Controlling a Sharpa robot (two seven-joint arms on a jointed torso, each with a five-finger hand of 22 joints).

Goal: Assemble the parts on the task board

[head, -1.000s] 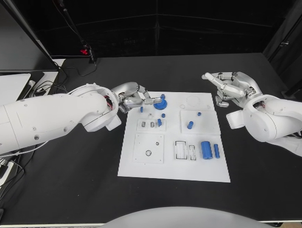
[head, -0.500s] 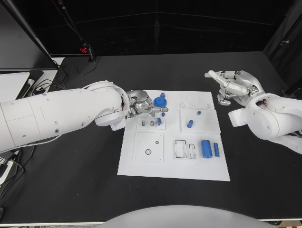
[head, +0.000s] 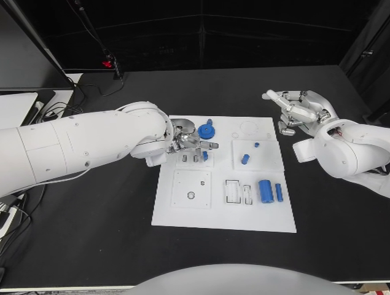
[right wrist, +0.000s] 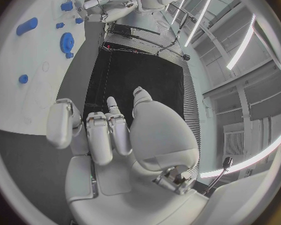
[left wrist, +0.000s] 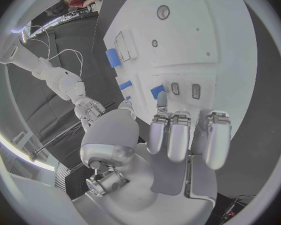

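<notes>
The white task board (head: 214,212) lies mid-table. A round blue gear-like part (head: 206,131) sits near its far left corner, with a small blue peg (head: 210,121) beyond it. My left hand (head: 188,141) hovers over the board beside the gear, its fingers stretched out above the small slots and a short blue piece (left wrist: 157,91), holding nothing. On the right half lie a blue cylinder (head: 266,192), a thin blue bar (head: 279,193) and two small blue pieces (head: 245,160). My right hand (head: 296,112) floats off the board's far right corner with loose fingers and nothing in it.
Black tabletop (head: 97,233) surrounds the board on all sides. A white device with cables (head: 8,114) sits at the table's left edge. The right wrist view shows the gear (right wrist: 67,41) and the cylinder (right wrist: 27,26) on the board (right wrist: 28,90).
My left hand has moved from the board's far left edge in over the slots beside the gear. The right hand has barely shifted. The parts lie as before.
</notes>
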